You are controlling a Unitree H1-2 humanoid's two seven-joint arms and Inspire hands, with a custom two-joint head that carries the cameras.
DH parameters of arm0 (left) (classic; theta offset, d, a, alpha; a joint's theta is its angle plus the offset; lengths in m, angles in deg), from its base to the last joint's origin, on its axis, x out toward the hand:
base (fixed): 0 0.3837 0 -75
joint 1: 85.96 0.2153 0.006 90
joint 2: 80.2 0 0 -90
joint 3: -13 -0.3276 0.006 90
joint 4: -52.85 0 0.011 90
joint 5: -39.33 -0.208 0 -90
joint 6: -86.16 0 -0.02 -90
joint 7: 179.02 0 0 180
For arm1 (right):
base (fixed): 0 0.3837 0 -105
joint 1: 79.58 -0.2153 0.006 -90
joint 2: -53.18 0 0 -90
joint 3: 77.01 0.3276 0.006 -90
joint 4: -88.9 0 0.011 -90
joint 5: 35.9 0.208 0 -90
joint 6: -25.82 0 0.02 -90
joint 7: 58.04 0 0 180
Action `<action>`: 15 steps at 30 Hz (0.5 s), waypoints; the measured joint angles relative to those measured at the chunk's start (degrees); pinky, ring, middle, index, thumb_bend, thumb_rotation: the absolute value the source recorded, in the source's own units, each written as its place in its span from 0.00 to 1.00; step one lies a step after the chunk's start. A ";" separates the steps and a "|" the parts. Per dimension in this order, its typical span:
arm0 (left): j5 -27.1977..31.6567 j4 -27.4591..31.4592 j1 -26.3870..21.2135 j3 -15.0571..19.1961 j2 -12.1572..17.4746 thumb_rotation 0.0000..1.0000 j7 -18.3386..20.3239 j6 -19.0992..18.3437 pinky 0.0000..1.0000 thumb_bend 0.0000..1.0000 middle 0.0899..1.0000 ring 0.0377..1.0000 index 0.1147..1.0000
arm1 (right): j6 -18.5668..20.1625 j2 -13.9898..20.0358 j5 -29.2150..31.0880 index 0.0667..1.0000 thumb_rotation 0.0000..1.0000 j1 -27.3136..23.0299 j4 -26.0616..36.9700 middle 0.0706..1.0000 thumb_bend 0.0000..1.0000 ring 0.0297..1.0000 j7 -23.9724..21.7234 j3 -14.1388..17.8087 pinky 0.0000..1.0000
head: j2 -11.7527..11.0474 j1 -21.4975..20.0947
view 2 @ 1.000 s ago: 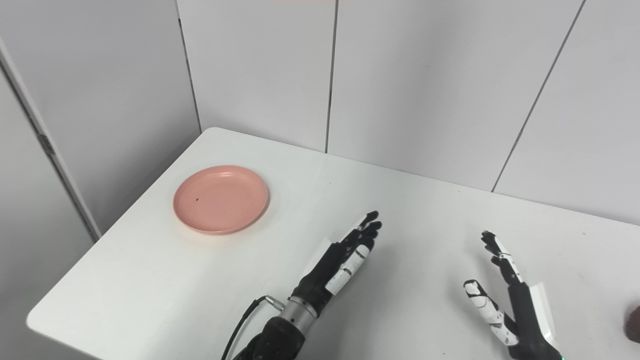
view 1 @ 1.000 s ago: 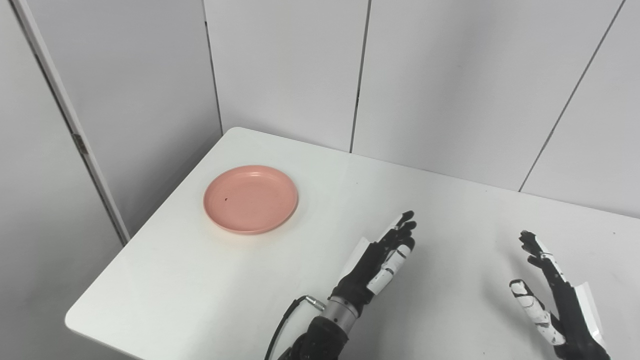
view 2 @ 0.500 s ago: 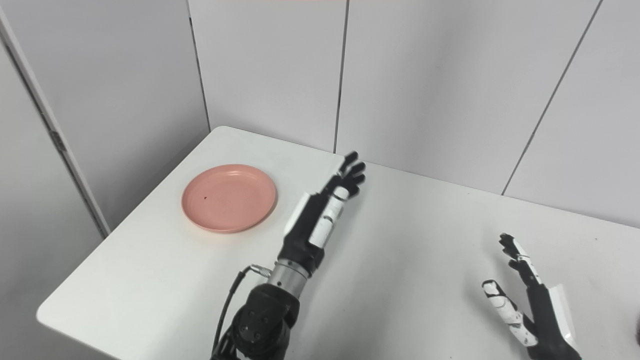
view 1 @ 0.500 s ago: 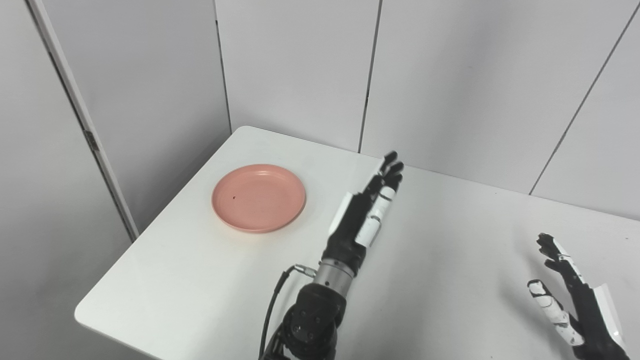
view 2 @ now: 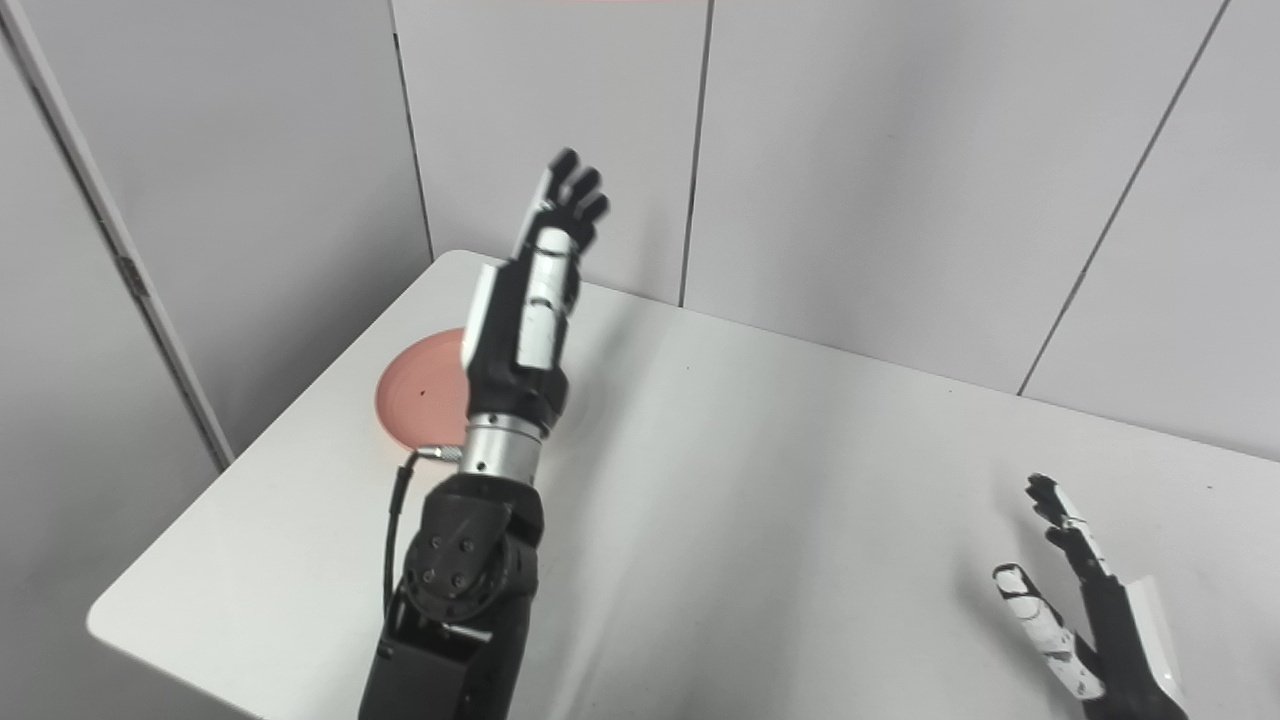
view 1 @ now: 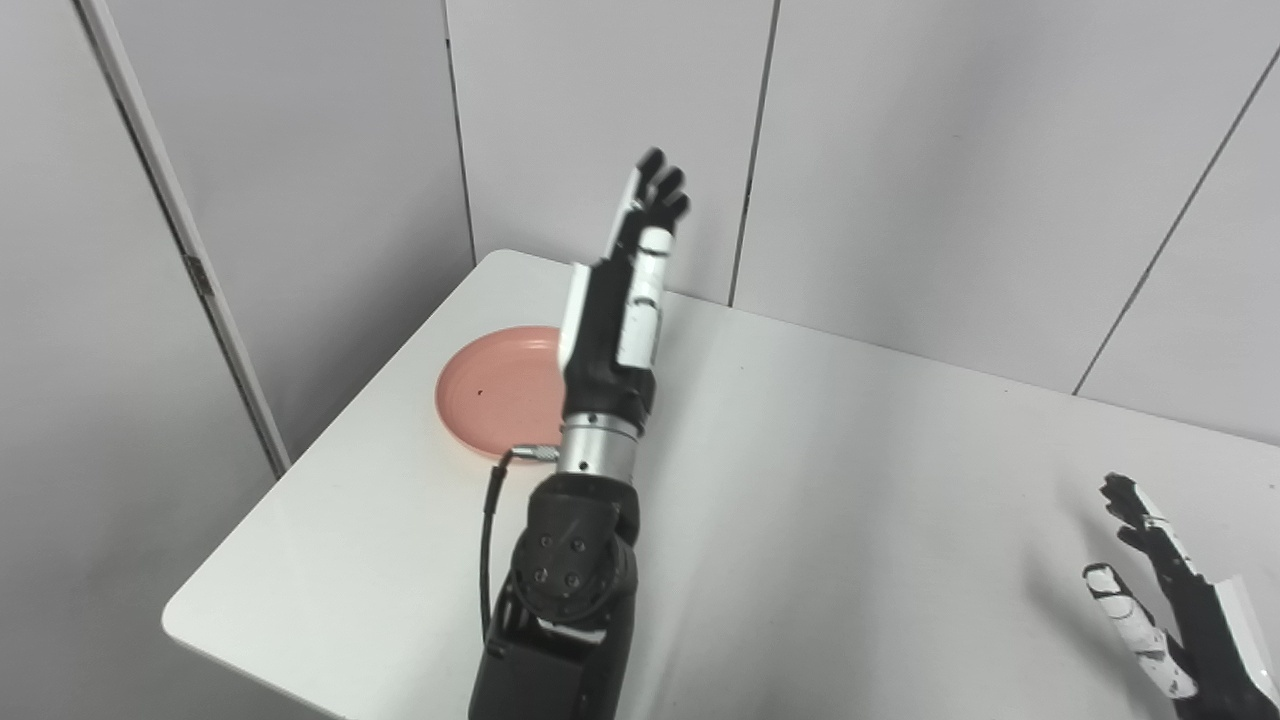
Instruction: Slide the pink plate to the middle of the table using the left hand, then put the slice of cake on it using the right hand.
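Grey wall panels (view 1: 300,150) stand behind the white rectangular table (view 1: 800,480). At centre left the round pink plate (view 1: 490,390) lies near the table's left edge, partly hidden by the raised left hand (view 1: 625,290), fingers spread, empty. At lower right the right hand (view 1: 1165,600) hovers open.

Two head cameras, side by side, look down at the same table (view 1: 800,480).

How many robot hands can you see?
2. The left robot hand is raised high above the table, partly covering the pink plate. The right robot hand is low near the table's right side. Both are open.
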 measured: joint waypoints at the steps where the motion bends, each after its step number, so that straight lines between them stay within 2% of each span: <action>1: 0.06 0.01 -0.71 0.72 0.14 1.00 -0.54 -0.34 0.99 0.41 0.97 0.95 0.96 | 0.00 0.04 0.01 0.91 1.00 0.00 0.00 0.90 0.38 0.90 -0.04 0.03 0.88 | 0.00 0.00; 8: -0.08 0.08 -3.77 4.06 1.85 1.00 -3.76 -0.54 0.98 0.43 0.96 0.95 0.96 | 0.02 0.23 1.83 0.91 1.00 0.07 -0.15 0.90 0.40 0.89 -1.27 0.93 0.87 | 0.18 1.40; 15: 0.73 0.09 -4.29 8.35 3.94 1.00 -5.99 -0.29 0.94 0.44 0.96 0.95 0.96 | 0.03 0.95 2.39 0.92 1.00 0.03 -0.80 0.91 0.39 0.90 -2.11 1.20 0.89 | -0.26 1.84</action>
